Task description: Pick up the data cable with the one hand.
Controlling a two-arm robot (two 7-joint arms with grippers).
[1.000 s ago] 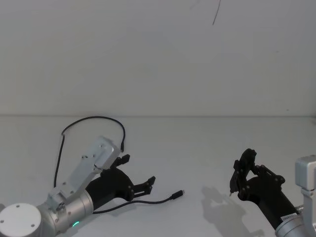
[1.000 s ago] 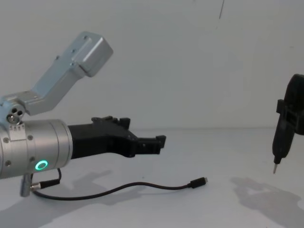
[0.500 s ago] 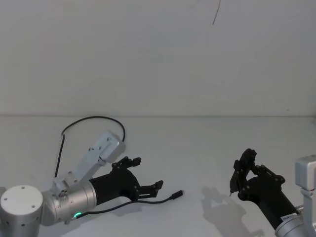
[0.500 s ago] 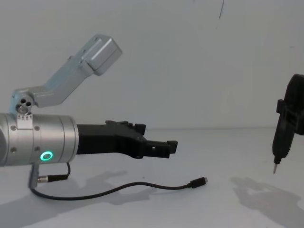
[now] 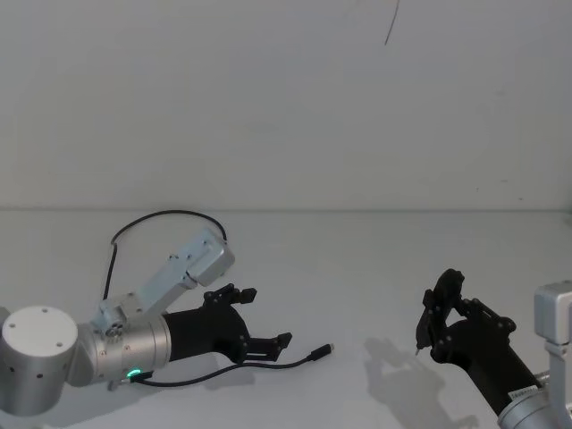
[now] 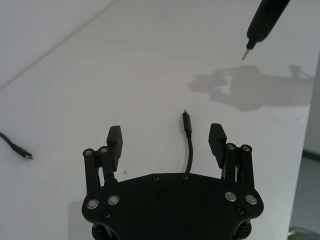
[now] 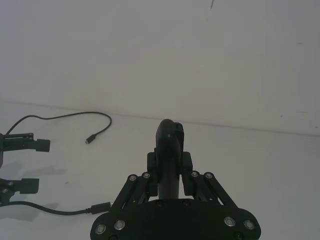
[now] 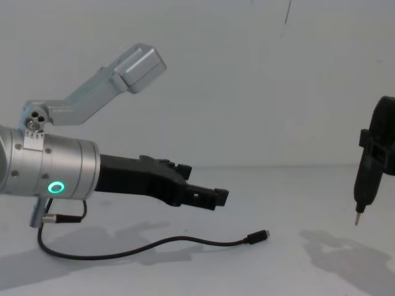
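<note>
While the left tool (image 5: 266, 316) hangs at the lower left of the head view, its jaws are spread wide with nothing between the pads. Green ring is lit on the wrist.

Data cable (image 5: 315, 356) lies flat on the tabletop (image 5: 357, 268). One plug end sits just right of the left tool's fingertips. The rest runs back under the arm and loops up toward the mid-left of the frame.

In the left wrist view the plug end of the cable (image 6: 189, 145) lies in the gap between the two fingers, roughly centred on the tool (image 6: 165, 134), so I'd call lateral alignment good.

Chest view puts the tool (image 8: 213, 196) clearly above the cable (image 8: 185, 242), with a visible gap and no contact.

Right tool (image 5: 442, 304) sits at the lower right, clamped on a small black electric screwdriver (image 8: 364, 179), tip off the tabletop and well apart from the cable. I read it as parked.

My read on progress:
- Approach and lining-up look about done.
- Nothing is grasped.
- Left to do: descend to the cable, close on it, lift.

The cord is thin and flat on the surface, so the fingers likely need to get nearly to the tabletop.
</note>
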